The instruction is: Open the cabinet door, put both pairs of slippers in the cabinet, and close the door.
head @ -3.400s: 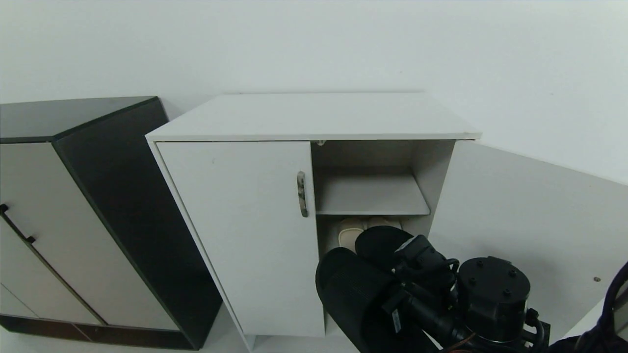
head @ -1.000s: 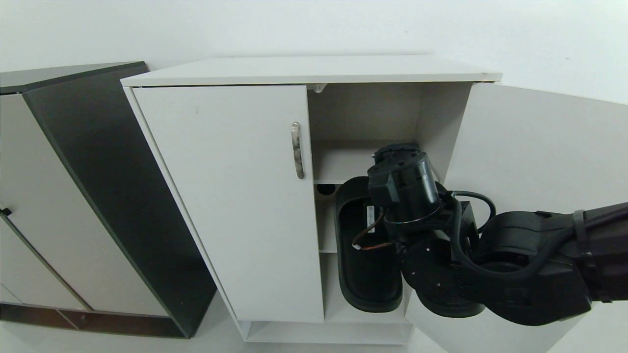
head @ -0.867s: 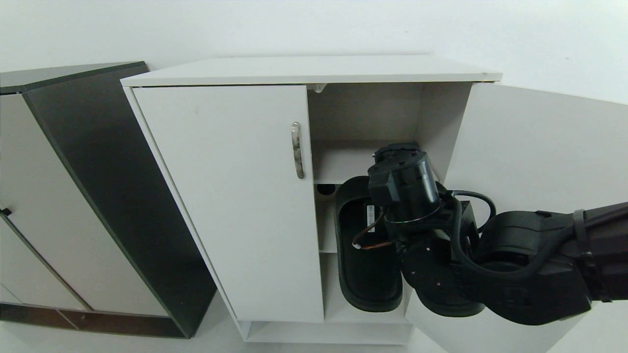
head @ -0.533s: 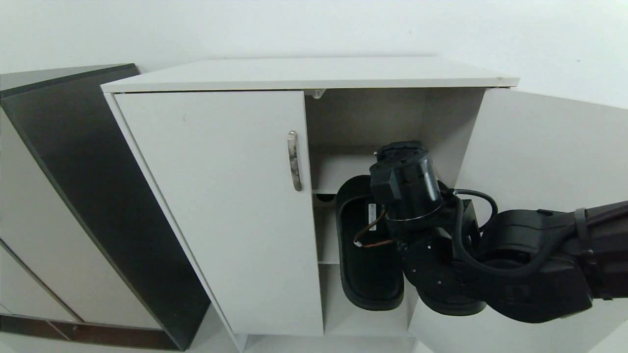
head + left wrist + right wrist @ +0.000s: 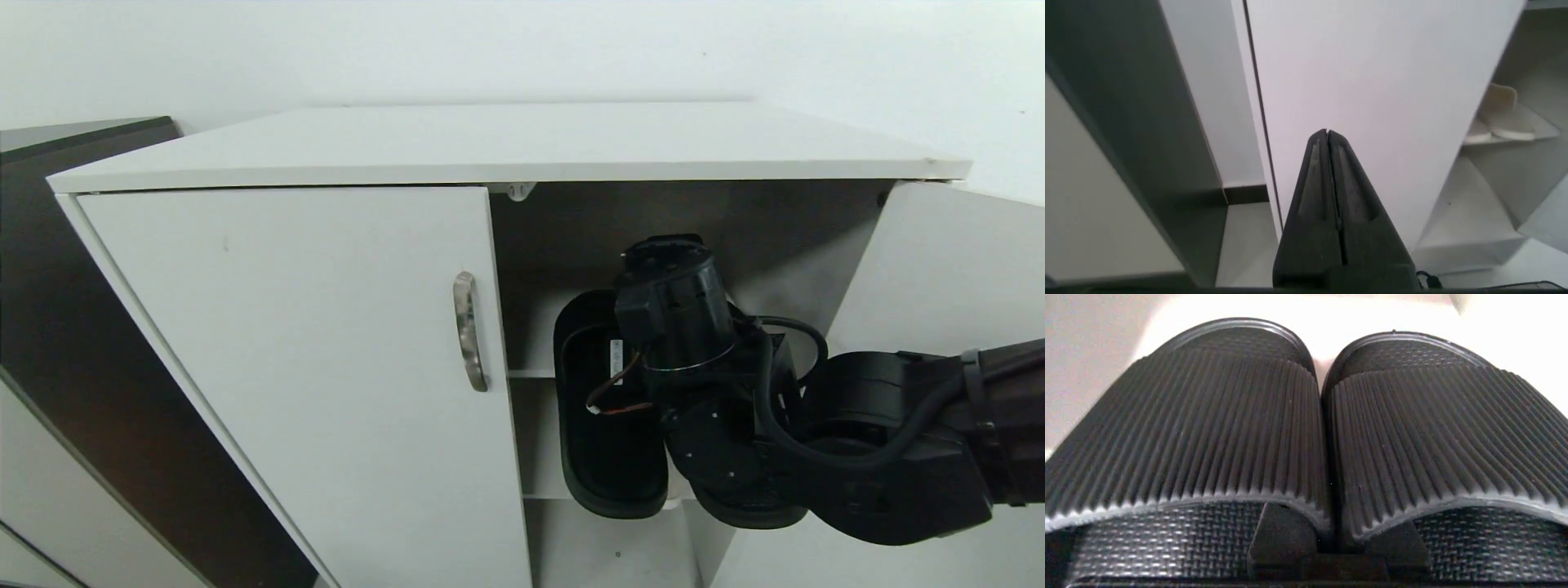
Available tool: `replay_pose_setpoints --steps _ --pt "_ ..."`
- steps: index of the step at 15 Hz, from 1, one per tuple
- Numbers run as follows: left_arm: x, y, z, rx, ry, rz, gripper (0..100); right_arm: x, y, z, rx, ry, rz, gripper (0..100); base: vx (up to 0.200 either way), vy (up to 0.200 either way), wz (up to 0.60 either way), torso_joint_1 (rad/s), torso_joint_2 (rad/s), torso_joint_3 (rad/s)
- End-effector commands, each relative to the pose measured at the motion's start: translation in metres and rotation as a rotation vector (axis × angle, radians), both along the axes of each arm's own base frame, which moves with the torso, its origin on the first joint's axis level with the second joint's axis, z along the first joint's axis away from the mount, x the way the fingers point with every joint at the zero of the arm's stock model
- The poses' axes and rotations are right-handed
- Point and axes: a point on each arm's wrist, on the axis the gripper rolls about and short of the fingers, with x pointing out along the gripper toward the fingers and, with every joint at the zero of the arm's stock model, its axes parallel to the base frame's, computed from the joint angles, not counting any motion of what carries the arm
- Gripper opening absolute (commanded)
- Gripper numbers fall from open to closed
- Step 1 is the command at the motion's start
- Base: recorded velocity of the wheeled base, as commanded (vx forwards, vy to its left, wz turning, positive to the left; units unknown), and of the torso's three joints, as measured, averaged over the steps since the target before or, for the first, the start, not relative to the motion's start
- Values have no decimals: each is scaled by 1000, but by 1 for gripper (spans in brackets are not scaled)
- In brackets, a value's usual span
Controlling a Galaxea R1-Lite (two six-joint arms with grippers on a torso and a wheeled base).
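1. The right gripper (image 5: 1337, 554) is clamping the black slippers (image 5: 608, 425) by their inner edges, side by side. They are being held roughly level in front of the open right half of the cabinet (image 5: 506, 143), toes forward.
2. The pair is spanning a shelf edge (image 5: 531, 374). If the arm is pushing straight in at this angle, the toes or heels are likely to be catching that edge and twisting out of the grip.
3. The fingers are pinching only a narrow strip of each slipper. A knock is probably enough to be peeling one loose, so it is dropping to the floor outside the cabinet.
4. The left door (image 5: 310, 367) is standing closed, so the opening is only half wide. The nearer slipper is sitting just beside that door's edge and could be scraping it on the way in.
5. The right door (image 5: 939, 269) is standing open close to the right arm. A sideways swing could be shoving it further open, or the elbow could be snagging it.
6. The white slippers (image 5: 1503, 118) are already lying on a shelf inside. Choosing the same shelf risks pushing them back or stacking the pairs.
7. The left gripper (image 5: 1327, 143) is pressed closed on nothing, pointing at the left door. Any forward drift of the base could be driving it into that panel.
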Motion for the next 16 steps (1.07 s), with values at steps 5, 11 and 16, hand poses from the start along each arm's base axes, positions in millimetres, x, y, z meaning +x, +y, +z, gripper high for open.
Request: replay_pose_setpoints --steps 5,11,16 --pt "0 0 0 0 0 -1 0 7 1 -9 14 -13 1 0 0 0 0 0 0 0" --pt "0 0 0 0 0 1 0 45 -1 -4 23 -17 14 0 0 0 0 0 0 0" --pt "0 0 0 -2 0 1 0 78 2 5 -4 -16 10 0 0 0 0 0 0 0"
